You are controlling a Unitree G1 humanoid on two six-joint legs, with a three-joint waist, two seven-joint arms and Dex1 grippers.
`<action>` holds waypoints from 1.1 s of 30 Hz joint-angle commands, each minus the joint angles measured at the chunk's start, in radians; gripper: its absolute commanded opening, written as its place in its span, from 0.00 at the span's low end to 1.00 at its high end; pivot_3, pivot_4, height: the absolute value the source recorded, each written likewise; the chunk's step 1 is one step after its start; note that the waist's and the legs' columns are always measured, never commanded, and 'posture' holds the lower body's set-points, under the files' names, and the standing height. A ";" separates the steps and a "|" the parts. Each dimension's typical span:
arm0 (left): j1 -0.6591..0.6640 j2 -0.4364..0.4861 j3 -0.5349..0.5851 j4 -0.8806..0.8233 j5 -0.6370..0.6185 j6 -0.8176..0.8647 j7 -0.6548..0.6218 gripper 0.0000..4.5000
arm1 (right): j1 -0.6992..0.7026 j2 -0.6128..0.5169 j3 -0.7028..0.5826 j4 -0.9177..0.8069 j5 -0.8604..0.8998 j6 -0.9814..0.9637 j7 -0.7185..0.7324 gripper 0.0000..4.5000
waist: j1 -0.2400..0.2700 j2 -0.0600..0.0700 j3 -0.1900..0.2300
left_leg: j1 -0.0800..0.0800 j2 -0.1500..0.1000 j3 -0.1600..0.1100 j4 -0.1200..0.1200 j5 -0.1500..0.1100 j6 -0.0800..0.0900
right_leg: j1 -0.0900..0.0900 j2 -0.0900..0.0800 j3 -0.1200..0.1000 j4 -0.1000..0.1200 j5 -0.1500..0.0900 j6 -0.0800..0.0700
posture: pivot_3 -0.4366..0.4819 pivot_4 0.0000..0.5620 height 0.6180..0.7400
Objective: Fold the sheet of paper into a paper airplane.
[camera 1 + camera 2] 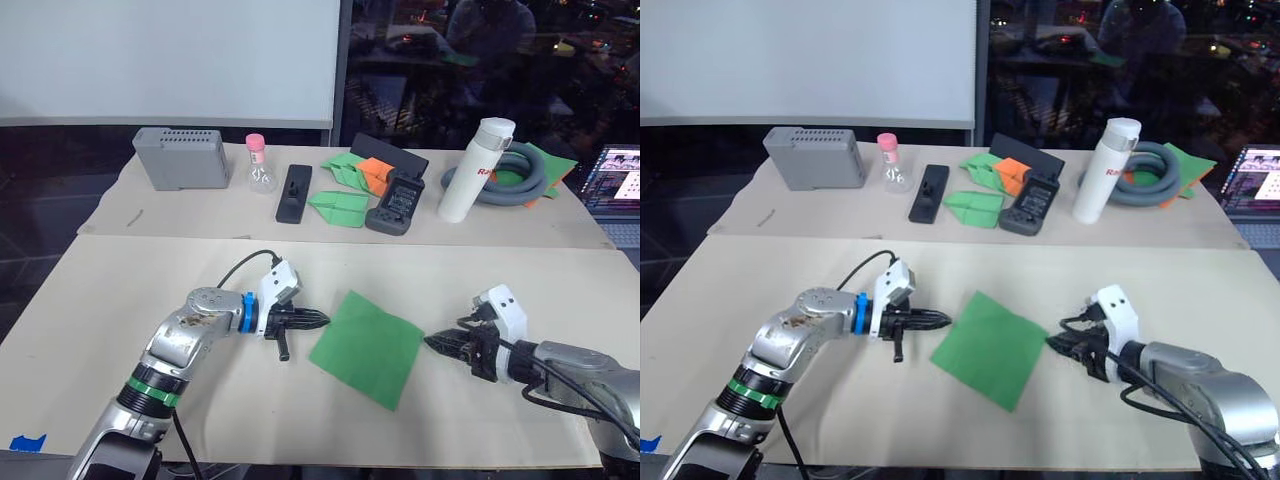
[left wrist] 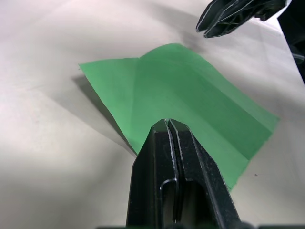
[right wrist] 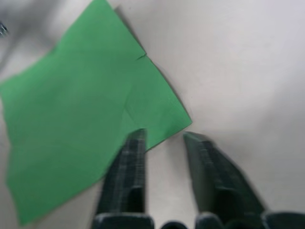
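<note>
Lying flat, sheet of paper (image 1: 367,345) — claws (image 1: 318,320) (image 1: 436,344) flank it.

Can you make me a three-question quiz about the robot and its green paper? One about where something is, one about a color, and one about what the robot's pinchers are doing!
1. Where does the sheet of paper lie?
A. On the table between the two grippers
B. On top of the grey box
C. Inside the coiled hose

2. What color is the cap of the little flask at the back?
A. Blue
B. Pink
C. Yellow

3. How are the grippers?
A. Both shut
B. Both open
C. Left gripper shut, right gripper open

Answers:
1. A: the head views show the paper flat on the table, the left gripper at one edge, the right at a corner.
2. B: the cap is pink.
3. C: the left wrist view shows its fingers pressed together; the right wrist view shows a gap between its fingers.
</note>
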State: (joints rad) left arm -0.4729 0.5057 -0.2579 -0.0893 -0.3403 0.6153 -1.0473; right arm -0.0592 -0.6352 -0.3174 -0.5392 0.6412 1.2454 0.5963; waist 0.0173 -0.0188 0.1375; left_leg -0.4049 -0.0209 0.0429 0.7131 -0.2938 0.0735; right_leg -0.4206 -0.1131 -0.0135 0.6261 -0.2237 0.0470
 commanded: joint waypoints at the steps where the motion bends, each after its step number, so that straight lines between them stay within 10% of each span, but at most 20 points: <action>1: -0.004 -0.017 -0.021 -0.025 0.023 -0.068 0.003 0.00 | -0.012 0.034 -0.097 -0.059 0.086 0.090 -0.042 0.66 | -0.002 0.000 0.000 | 0.000 0.000 0.000 0.000 0.000 0.000 | 0.000 0.000 0.000 0.000 0.000 0.000 | 0.48 0.27 1.00; 9: -0.007 -0.035 -0.062 0.003 0.056 -0.127 -0.003 0.00 | 0.009 0.245 -0.180 -0.068 0.196 0.214 -0.163 0.73 | -0.005 0.000 0.000 | 0.000 0.000 0.000 -0.001 0.000 0.000 | -0.001 0.000 0.000 0.001 0.000 0.000 | 0.48 0.27 1.00; 25: 0.026 -0.037 -0.078 -0.035 0.076 -0.074 0.047 0.00 | -0.023 0.288 -0.031 0.093 0.150 0.048 -0.198 0.73 | -0.017 0.000 0.000 | 0.004 0.001 0.001 -0.001 0.000 0.000 | 0.002 0.001 0.001 0.002 0.000 0.000 | 0.48 0.27 1.00; 33: 0.038 -0.024 -0.067 -0.052 0.068 -0.070 0.052 0.00 | -0.117 0.192 0.035 0.183 0.152 -0.007 -0.129 0.10 | -0.018 0.000 0.000 | 0.004 0.000 0.001 -0.002 0.001 -0.001 | 0.001 0.001 0.001 0.003 0.000 0.000 | 0.48 0.27 1.00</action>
State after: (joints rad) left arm -0.4369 0.4760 -0.3363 -0.1036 -0.2682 0.5474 -0.9939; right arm -0.1579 -0.4202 -0.2850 -0.3542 0.7925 1.2706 0.4373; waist -0.0005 -0.0185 0.1373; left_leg -0.4010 -0.0205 0.0437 0.7114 -0.2932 0.0725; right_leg -0.4198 -0.1119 -0.0129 0.6287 -0.2237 0.0471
